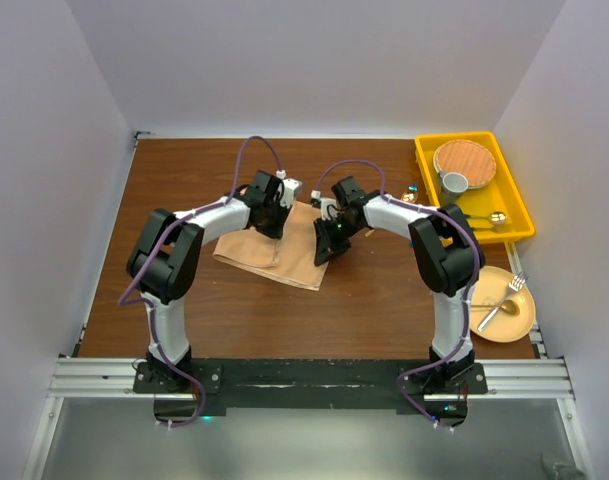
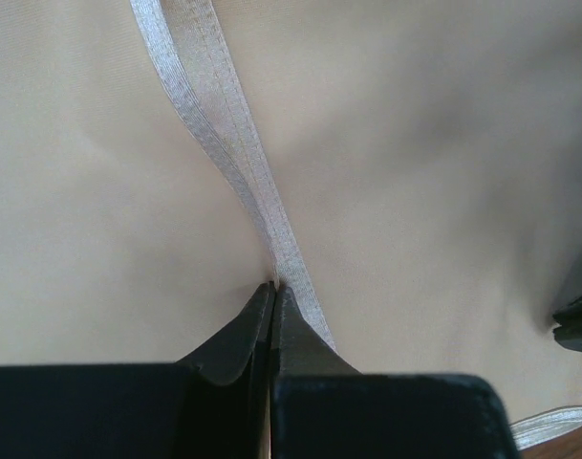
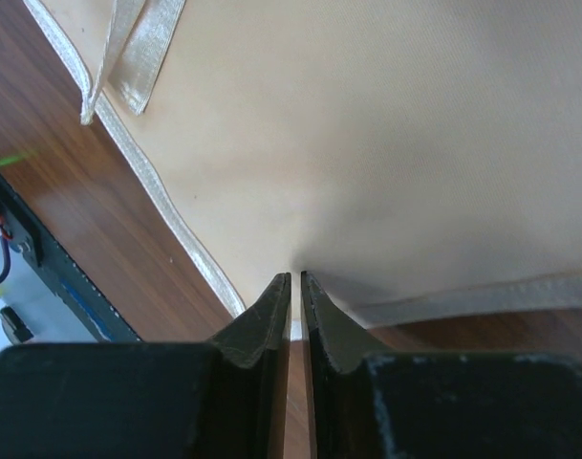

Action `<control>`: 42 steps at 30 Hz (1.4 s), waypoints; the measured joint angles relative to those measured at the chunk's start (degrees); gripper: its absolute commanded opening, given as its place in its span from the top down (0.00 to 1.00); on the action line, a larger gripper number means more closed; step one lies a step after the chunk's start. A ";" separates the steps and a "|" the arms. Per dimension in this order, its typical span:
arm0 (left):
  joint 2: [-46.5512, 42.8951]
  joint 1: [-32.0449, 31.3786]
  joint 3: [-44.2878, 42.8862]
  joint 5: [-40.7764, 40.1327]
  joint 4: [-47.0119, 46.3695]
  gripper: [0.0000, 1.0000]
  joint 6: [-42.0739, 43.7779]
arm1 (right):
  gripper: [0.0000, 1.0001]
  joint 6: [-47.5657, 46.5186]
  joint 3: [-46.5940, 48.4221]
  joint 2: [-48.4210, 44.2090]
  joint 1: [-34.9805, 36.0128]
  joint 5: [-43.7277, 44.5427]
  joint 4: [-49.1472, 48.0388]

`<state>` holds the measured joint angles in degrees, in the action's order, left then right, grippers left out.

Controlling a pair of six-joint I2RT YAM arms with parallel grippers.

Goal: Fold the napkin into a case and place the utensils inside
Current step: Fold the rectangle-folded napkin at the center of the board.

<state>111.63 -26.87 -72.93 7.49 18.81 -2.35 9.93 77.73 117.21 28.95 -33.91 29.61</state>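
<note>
One napkin [image 1: 246, 250], partly folded, centre of frame. Left gripper [image 2: 273, 285] clamped shut on raised hem band. Right gripper [image 3: 295, 275] nearly closed, empty above napkin edge over wooden table [image 3: 128, 249].

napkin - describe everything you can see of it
The napkin is a peach satin cloth with a shiny, paler hem. It is partly folded with layers overlapping, and lies creased near the middle of the wooden table. The left fingers pinch a fold of hem; the right fingers are empty above its edge near a corner.
</note>
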 measured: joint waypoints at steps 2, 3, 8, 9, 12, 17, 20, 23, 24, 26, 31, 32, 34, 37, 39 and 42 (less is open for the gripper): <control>0.00 -0.04 -0.02 -0.04 0.00 0.85 0.04 | 0.86 -0.20 -0.20 -1.11 -0.48 -0.02 0.90; 0.00 -0.07 -0.07 0.02 0.04 0.85 0.02 | 0.86 -0.31 -0.39 -1.81 -0.76 0.00 1.29; 0.07 -0.17 -0.33 0.13 0.39 0.76 0.02 | 0.86 -0.35 -1.77 -5.92 -1.92 0.02 2.73; 0.09 -0.20 -0.39 0.13 0.50 0.73 0.04 | 0.86 -0.35 -1.97 -6.43 -2.05 0.09 2.78; 0.11 -0.33 -0.48 0.17 0.59 0.68 0.00 | 0.86 -0.33 -2.69 -7.02 -2.25 1.14 2.67; 0.02 -0.70 -0.50 0.02 0.57 0.63 0.04 | 0.85 0.13 -4.48 -6.58 -2.34 3.43 1.86; 0.00 -1.42 -0.50 -0.87 0.57 0.63 0.20 | 0.86 0.22 -4.52 -4.98 -2.34 4.90 0.74; 0.00 -2.34 -0.57 -2.69 0.68 0.63 0.59 | 0.86 0.98 -4.66 -3.58 -2.38 4.87 -0.02; 0.00 -2.56 -0.59 -3.19 0.68 0.63 0.66 | 0.86 1.03 -4.70 -3.58 -2.40 4.90 -0.11; 0.00 -3.02 -0.59 -4.48 0.70 0.65 0.76 | 0.86 1.27 -4.72 -3.58 -2.38 4.87 -0.33; 0.42 -4.15 -1.07 -8.46 1.18 0.73 1.81 | 0.85 1.55 -4.79 -3.58 -2.38 4.85 -0.50; 0.57 -4.24 -1.29 -8.94 1.40 0.73 2.01 | 0.85 1.60 -4.79 -3.58 -2.38 4.85 -0.52; 0.83 -4.35 -1.68 -9.77 1.68 0.75 2.21 | 0.86 1.64 -4.79 -3.58 -2.38 4.85 -0.52; 0.96 -4.39 -1.88 -10.64 1.81 0.84 2.54 | 0.86 1.64 -4.79 -3.58 -2.38 4.85 -0.52; 0.96 -4.39 -1.97 -11.28 1.86 0.89 2.62 | 0.85 1.64 -4.79 -3.58 -2.38 4.85 -0.52; 0.96 -4.35 -1.99 -11.61 1.90 0.92 2.60 | 0.85 1.62 -4.79 -3.58 -2.38 4.85 -0.52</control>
<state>112.60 -31.22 -74.91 -4.12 20.71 0.25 11.55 72.95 113.62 26.57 -29.06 29.08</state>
